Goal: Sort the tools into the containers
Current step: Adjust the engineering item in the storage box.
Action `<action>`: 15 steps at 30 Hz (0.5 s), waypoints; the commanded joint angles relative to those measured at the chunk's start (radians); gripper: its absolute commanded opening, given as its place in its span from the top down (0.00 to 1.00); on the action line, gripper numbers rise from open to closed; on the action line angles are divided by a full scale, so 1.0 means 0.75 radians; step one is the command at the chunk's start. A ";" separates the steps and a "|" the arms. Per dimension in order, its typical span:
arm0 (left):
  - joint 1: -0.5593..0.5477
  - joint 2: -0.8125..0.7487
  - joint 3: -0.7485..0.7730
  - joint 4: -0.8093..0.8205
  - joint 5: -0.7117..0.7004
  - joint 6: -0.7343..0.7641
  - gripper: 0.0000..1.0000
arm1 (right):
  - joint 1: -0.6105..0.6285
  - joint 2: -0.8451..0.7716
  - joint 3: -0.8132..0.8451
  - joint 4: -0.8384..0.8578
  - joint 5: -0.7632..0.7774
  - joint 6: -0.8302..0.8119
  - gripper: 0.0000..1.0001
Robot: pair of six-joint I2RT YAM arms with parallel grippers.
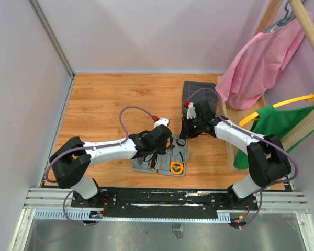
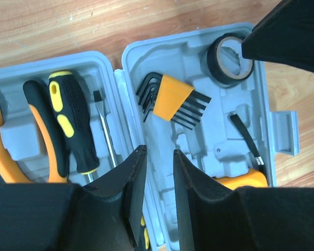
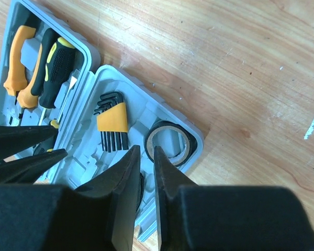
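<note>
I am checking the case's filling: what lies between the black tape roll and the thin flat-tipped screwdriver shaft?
The hex key set in its orange holder lies between the tape roll and the screwdriver shaft, as the left wrist view shows.

Matt grey moulded plastic tool case (image 2: pixel 191 57); smooth grained wood desk (image 2: pixel 68 26); dark metal hex keys (image 2: pixel 146 90); glossy black tape roll (image 2: pixel 214 60).

The white-and-black left arm (image 1: pixel 112 150) and right arm (image 1: pixel 235 135) bend inward from their bases, with the wrists close together and pitched downward. The black two-finger left hand (image 2: pixel 157 157) and right hand (image 3: pixel 147 152) each show narrowly parted, empty jaws.
</note>
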 commanded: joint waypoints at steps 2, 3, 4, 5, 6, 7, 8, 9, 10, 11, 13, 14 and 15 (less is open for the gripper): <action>0.014 -0.067 -0.048 0.053 -0.025 -0.033 0.68 | 0.006 0.051 0.041 -0.032 -0.047 -0.038 0.83; 0.014 -0.072 -0.056 0.055 -0.023 -0.033 0.68 | 0.011 0.059 0.041 -0.032 -0.044 -0.038 0.82; 0.015 -0.073 -0.060 0.055 -0.023 -0.033 0.68 | 0.013 0.067 0.043 -0.033 -0.040 -0.038 0.82; 0.016 -0.075 -0.065 0.055 -0.023 -0.033 0.68 | 0.017 0.077 0.045 -0.035 -0.042 -0.039 0.83; 0.016 -0.077 -0.068 0.055 -0.023 -0.033 0.68 | 0.019 0.088 0.046 -0.038 -0.044 -0.038 0.83; 0.016 -0.078 -0.070 0.055 -0.023 -0.033 0.68 | 0.021 0.099 0.049 -0.038 -0.045 -0.039 0.83; 0.017 -0.078 -0.071 0.055 -0.023 -0.032 0.68 | 0.025 0.109 0.049 -0.038 -0.046 -0.039 0.83; 0.019 -0.079 -0.072 0.054 -0.023 -0.031 0.68 | 0.027 0.116 0.050 -0.037 -0.047 -0.040 0.83; 0.018 -0.079 -0.072 0.053 -0.023 -0.031 0.68 | 0.029 0.124 0.051 -0.037 -0.047 -0.040 0.83; 0.018 -0.077 -0.072 0.053 -0.023 -0.029 0.68 | 0.033 0.130 0.052 -0.036 -0.048 -0.039 0.83; 0.018 -0.075 -0.071 0.056 -0.020 -0.028 0.68 | 0.036 0.140 0.057 -0.035 -0.051 -0.040 0.83; 0.018 -0.074 -0.071 0.057 -0.018 -0.027 0.69 | 0.039 0.145 0.056 -0.033 -0.051 -0.038 0.83; 0.018 -0.072 -0.070 0.057 -0.015 -0.025 0.69 | 0.041 0.149 0.057 -0.031 -0.051 -0.039 0.83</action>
